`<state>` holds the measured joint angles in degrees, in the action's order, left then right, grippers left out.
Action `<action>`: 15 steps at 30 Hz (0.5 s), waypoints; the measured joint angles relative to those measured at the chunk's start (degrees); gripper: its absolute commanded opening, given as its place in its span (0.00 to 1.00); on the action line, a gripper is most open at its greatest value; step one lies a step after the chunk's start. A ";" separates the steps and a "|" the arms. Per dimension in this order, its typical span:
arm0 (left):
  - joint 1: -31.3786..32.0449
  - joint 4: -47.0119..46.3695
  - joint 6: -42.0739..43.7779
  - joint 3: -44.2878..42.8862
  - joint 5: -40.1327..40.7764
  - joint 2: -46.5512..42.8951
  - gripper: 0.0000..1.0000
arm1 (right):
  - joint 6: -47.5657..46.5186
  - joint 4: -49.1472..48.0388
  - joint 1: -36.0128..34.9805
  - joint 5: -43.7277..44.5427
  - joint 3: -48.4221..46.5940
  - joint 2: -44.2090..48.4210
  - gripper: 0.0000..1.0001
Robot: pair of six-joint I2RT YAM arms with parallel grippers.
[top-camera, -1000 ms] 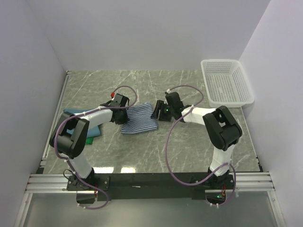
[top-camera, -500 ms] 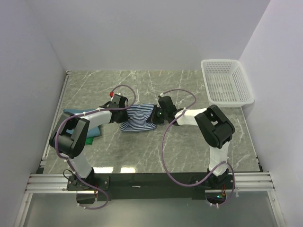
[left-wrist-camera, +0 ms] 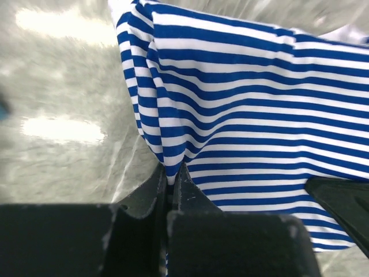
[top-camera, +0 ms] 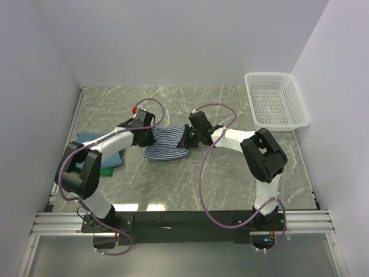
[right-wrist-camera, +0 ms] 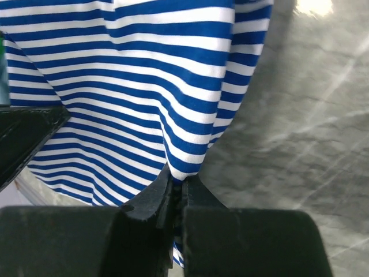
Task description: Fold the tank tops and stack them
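The navy-and-white striped tank top [top-camera: 164,144] hangs bunched between my two grippers at the table's middle. My left gripper [top-camera: 149,137] is shut on its left edge, and the left wrist view shows striped cloth [left-wrist-camera: 242,104] pinched between the jaws of that gripper [left-wrist-camera: 173,180]. My right gripper [top-camera: 185,138] is shut on the right edge, with a fold of stripes [right-wrist-camera: 144,86] caught in the jaws of the right gripper [right-wrist-camera: 177,180]. A teal-blue tank top [top-camera: 86,138] lies folded on a green one [top-camera: 110,168] at the left, partly under my left arm.
A white mesh basket [top-camera: 275,101] stands at the back right corner. Grey marble tabletop [top-camera: 173,179] spreads in front of the cloth. White walls close in the left, back and right sides.
My right gripper moved left to the striped top's right edge and shut on it. The top has bunched narrower and shifted slightly left. My left gripper kept its hold.
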<state>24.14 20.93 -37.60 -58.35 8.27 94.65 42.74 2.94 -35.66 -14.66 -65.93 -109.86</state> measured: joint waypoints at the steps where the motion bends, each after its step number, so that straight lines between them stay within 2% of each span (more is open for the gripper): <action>1: 0.00 0.90 0.33 -0.72 0.46 -0.79 0.01 | -0.13 1.01 -0.13 0.00 -1.05 0.24 0.00; 10: -1.38 6.62 1.99 -4.04 4.39 -9.46 0.01 | -0.48 7.89 -2.10 0.11 -12.04 0.85 0.00; 15: -5.53 10.38 2.71 -3.56 6.99 -16.00 0.01 | -0.85 12.04 -6.23 0.20 -24.37 -1.51 0.00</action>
<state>18.61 31.31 -34.89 -61.91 15.27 78.65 41.89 14.98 -41.89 -14.46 -90.30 -111.37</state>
